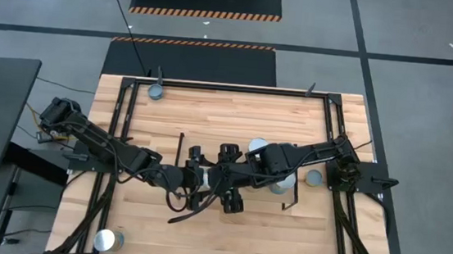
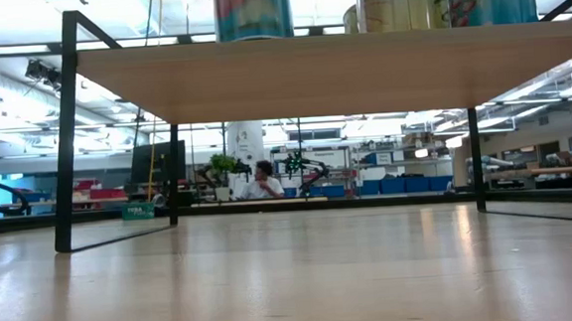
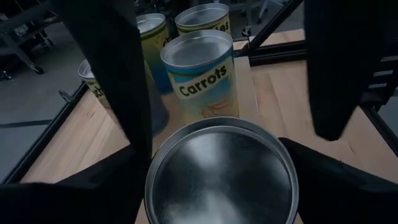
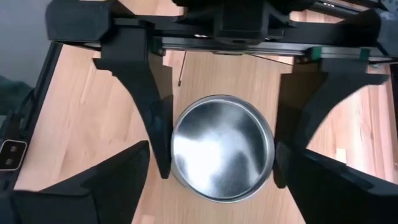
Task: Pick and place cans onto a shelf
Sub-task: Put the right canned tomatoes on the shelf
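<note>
The shelf (image 2: 320, 61) stands at mid-table; its wire end frames (image 1: 180, 149) show in the high view. Cans (image 2: 396, 1) stand on its board, among them one labelled Carrots (image 3: 202, 74). Both grippers meet over the shelf's left part, around one silver-topped can (image 4: 221, 149). My left gripper (image 1: 196, 176) comes from the table's left and is shut on it. My right gripper (image 1: 223, 180) comes from the right and is open, its fingers (image 3: 336, 68) standing outside the can's sides. The low view shows no gripper. My left gripper pinches the can's side wall just below its top rim (image 4: 173, 155) between its two fingers (image 4: 158, 134), one on each side. The fingers come slanting down from the table's left. The can is upright; whether its base is on the shelf board does not show.
Loose cans stand on the table at the far left corner (image 1: 156, 90), the near left corner (image 1: 105, 240) and the right side (image 1: 314, 177). Black rails (image 1: 333, 128) edge the table. A person (image 2: 263, 182) sits far off in the room behind.
</note>
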